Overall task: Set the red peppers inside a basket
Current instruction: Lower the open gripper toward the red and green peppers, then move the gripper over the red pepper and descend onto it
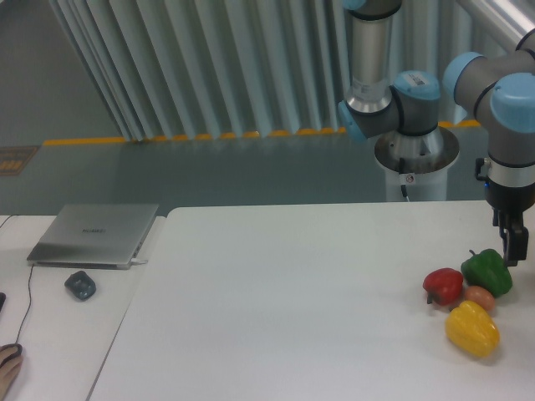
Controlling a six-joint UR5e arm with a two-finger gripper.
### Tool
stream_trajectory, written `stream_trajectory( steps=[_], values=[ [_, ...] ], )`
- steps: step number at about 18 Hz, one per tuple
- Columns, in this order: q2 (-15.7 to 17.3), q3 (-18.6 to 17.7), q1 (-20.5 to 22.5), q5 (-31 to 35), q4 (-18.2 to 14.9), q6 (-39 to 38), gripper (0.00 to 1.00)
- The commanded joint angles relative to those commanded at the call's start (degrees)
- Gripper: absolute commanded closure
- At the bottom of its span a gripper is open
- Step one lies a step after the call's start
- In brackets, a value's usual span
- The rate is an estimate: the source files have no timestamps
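Leftmost, a closed grey laptop (94, 235) lies on a lower side desk (50, 334), with a dark computer mouse (80, 285) just in front of it and a thin black cable (30, 288) running along the desk's left part. To the right of the desk stands the white table (276, 309), whose broad middle surface separates the laptop from the produce gathered near the right edge. First in that cluster is the red pepper (443, 286), small and glossy, resting on the table with its dark stem toward the left. Touching it on the right is a small orange-brown ball (479, 296), partly hidden between its neighbours. Just below and right of the ball lies the yellow pepper (472, 328), and above the ball sits the green pepper (487, 272), both slightly larger than the red one. Farthest right, the arm (510, 109) descends along the frame edge to the end effector (514, 241), which hangs just above and to the right of the green pepper. Only one dark finger (512, 244) shows clearly, the rest being cut off by the frame edge, so whether the fingers stand apart or together cannot be told. The red pepper thus lies below and to the left of the end effector, apart from it, with the green pepper between the two.
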Motion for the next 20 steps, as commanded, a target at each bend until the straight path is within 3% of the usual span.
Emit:
stream_trajectory(
  steps=[6,8,10,12,20],
  values=[
    [0.53,0.00,-0.61,-0.61,0.00,0.79,0.00],
    [0.79,-2.27,-0.44,-0.88,0.44,0.62,0.00],
    [1.14,-3.68,-0.26,-2.80,3.85,0.00,0.00],
    [3.51,-6.76,-0.53,-3.51,4.75,-0.96,0.00],
    [3.25,-9.14,-5.00,-3.78,4.83,-31.07,0.00]
  ],
)
